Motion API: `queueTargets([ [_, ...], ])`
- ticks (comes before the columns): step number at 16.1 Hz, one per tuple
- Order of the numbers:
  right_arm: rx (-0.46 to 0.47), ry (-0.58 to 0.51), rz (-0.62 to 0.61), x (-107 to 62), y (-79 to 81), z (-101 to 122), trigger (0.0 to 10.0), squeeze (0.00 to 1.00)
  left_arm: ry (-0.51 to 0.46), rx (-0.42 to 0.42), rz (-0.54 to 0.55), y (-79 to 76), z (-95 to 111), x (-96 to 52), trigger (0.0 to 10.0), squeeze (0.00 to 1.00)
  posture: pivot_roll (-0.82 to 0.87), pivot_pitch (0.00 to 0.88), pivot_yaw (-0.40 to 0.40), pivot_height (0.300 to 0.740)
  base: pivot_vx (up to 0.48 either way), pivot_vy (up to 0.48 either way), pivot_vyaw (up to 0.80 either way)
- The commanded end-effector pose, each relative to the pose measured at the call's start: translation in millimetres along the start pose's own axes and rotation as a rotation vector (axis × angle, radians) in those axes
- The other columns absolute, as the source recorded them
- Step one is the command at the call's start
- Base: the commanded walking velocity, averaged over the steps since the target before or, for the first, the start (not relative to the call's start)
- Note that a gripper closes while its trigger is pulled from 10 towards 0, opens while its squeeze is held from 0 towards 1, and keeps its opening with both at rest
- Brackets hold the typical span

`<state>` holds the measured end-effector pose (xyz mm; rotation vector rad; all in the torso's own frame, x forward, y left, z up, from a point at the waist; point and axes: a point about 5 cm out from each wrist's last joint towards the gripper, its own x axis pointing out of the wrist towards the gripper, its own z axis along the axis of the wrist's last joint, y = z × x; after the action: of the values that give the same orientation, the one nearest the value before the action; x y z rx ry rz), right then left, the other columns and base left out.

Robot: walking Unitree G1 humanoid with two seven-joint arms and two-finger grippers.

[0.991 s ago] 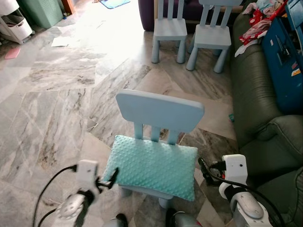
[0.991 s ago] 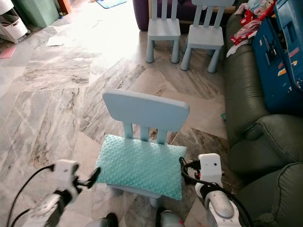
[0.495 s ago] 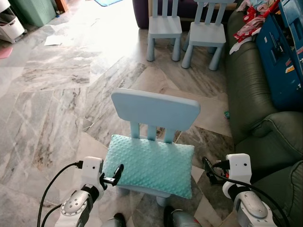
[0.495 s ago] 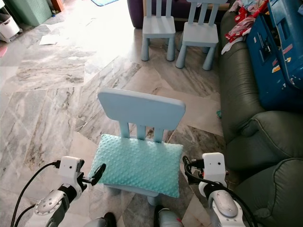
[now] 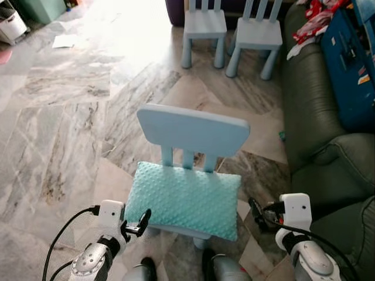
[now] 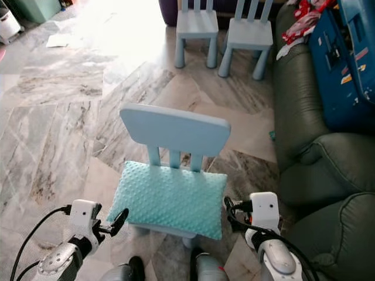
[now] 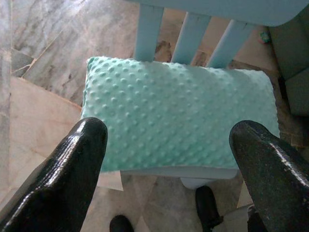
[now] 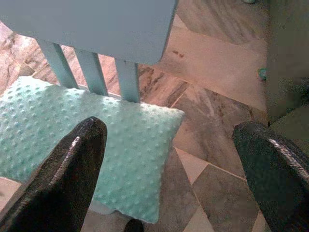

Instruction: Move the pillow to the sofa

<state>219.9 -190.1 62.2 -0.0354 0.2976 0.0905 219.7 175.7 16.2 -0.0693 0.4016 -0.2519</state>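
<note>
The mint-green dotted pillow (image 5: 184, 199) lies flat on the seat of a small light-blue chair (image 5: 193, 132), covering nearly the whole seat, its far long edge against the three back slats. The chair stands on the marble floor (image 5: 70, 117) directly ahead of the robot, its backrest on the far side.

The left tool (image 5: 142, 222) hovers low at the pillow's near left corner, just beside the edge and apart from it. In the left wrist view its two black fingers (image 7: 72, 169) stand wide, with the pillow (image 7: 178, 121) lying between and beyond them, untouched. The right tool (image 5: 255, 211) hangs off the pillow's right end, near the chair's right side but apart from it. The right wrist view shows its fingers (image 8: 67, 169) spread wide as well, the pillow's right end (image 8: 96, 140) showing beside one finger and bare floor between them.

The dark green sofa (image 5: 316, 123) runs along the robot's right, just beside the chair, with a blue case (image 5: 351, 70) resting on it farther back. Two more light-blue chairs (image 5: 231, 32) stand side by side on the floor well beyond the first.
</note>
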Motion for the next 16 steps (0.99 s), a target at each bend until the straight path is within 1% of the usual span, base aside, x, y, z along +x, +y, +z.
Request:
queueTargets([
  [1,0.005,0.019,0.006,-4.7,2.0,-3.4,10.0,0.00,0.029,-0.010,0.012,2.6,-6.8,-6.6,10.0,0.00,-0.18,0.306,0.004,0.740,0.000,0.000,0.00],
  [7,0.010,0.028,0.028,-8.9,5.8,-4.9,10.0,0.00,0.045,-0.019,0.010,2.7,-9.0,-10.1,10.0,0.00,-0.18,0.316,0.006,0.740,0.000,0.000,0.00],
  [14,0.008,0.029,0.041,-9.0,8.0,-4.6,10.0,0.00,0.055,-0.026,0.007,2.3,-10.4,-10.5,10.0,0.00,-0.18,0.315,0.005,0.740,0.000,0.000,0.00],
  [16,0.003,0.028,0.046,-9.3,8.6,-4.2,10.0,0.00,0.064,-0.017,0.001,3.3,-12.1,-11.5,10.0,0.00,-0.18,0.315,0.004,0.740,0.000,0.000,0.00],
])
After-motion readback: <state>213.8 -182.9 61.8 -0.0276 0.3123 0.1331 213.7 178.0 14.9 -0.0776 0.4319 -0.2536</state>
